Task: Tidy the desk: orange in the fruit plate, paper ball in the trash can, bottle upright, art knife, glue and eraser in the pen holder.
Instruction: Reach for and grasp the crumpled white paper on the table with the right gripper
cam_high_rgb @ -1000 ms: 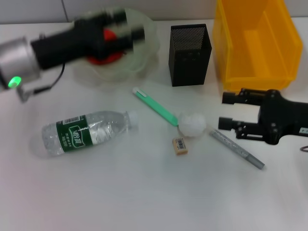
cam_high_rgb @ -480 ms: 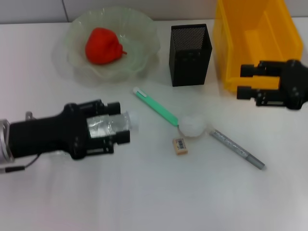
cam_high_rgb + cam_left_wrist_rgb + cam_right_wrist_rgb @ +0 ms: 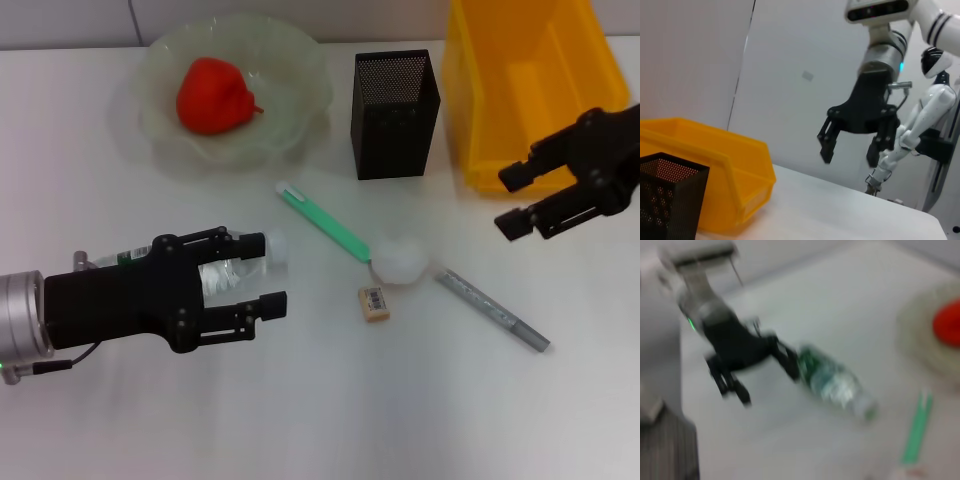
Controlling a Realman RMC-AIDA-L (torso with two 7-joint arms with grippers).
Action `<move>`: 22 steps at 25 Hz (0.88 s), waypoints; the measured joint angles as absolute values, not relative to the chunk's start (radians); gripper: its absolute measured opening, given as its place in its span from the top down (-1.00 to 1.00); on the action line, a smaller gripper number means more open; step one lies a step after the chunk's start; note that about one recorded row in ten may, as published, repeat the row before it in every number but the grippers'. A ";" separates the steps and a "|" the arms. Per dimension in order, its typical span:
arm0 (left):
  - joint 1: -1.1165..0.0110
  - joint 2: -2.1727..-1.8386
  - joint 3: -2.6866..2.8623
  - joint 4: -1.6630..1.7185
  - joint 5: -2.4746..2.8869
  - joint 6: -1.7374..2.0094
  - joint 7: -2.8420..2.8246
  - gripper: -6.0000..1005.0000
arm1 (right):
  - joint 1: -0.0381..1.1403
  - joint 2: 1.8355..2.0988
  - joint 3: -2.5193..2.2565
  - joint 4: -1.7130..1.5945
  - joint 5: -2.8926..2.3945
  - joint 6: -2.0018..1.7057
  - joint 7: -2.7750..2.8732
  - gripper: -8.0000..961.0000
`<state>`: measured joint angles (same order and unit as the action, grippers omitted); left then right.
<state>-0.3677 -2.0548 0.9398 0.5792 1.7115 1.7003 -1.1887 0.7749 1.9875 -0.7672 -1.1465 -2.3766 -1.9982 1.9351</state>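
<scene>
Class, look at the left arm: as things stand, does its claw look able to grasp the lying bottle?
Probably yes. The left claw is open, its fingers above the bottle, which lies on its side on the desk. Nothing sits between them.

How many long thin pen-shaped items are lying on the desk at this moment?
2. The green pen-shaped item lies between the fruit plate and the paper ball. The grey pen-shaped item lies on the other side of the paper ball. None shows inside the pen holder, though its inside is partly hidden.

No text can be read; the eraser (image 3: 374, 302) carries a white barcode label, its digits too small.
</scene>
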 joint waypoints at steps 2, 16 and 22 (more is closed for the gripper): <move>-0.369 -2.056 0.938 0.579 1.713 1.699 -1.189 -0.50 | 0.806 1.994 -0.820 -1.141 -2.429 -1.983 1.937 -0.42; -0.378 -2.056 0.932 0.579 1.713 1.679 -1.199 -0.50 | 0.801 2.077 -1.040 -1.109 -2.502 -1.705 1.851 -0.42; -0.381 -2.054 0.933 0.578 1.714 1.677 -1.200 -0.50 | 0.783 2.080 -1.151 -1.053 -2.497 -1.588 1.845 -0.42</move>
